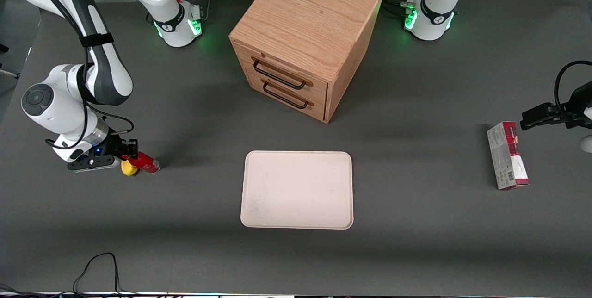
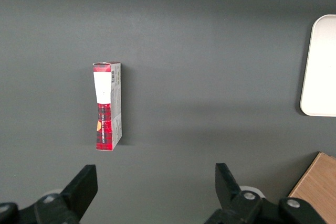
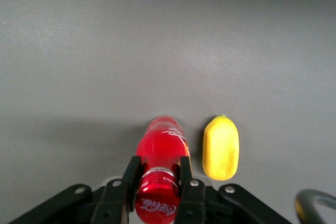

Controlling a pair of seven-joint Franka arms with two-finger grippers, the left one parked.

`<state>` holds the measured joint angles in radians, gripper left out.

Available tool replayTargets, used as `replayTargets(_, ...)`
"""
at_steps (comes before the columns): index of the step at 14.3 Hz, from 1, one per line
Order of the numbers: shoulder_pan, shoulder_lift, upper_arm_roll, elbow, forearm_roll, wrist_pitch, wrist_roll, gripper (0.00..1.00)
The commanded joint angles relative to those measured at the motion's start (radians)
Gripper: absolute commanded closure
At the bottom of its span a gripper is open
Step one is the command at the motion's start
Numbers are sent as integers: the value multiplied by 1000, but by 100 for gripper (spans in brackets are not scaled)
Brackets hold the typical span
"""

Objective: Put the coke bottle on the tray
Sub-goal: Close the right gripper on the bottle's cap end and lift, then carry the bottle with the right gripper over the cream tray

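You have a red bottle (image 3: 160,148) with white script lettering on its body and cap, pinched at the neck by the black gripper (image 3: 157,182) at the working arm's end of the table. Just beside it lies a plain yellow lemon (image 3: 221,148). Your tray (image 1: 297,189) is cream-white and unpatterned. The cabinet (image 1: 305,34) shows light oak grain with black handles. The carton (image 2: 107,106) is red tartan with a white panel. The table (image 1: 416,224) is dark grey.
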<state>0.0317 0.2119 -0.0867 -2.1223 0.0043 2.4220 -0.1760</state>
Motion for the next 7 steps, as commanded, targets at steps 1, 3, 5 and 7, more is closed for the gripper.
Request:
replayTargets(1,7,-18,-4,181,22,-241,-17,79)
replayTargets(3,7,-31,-4,328,22,-447,-19,79)
replayTargets(5,7,-31,-4,488,20,-639,-20,79)
replayTargets(7,7,-31,-4,638,20,-798,-19,79)
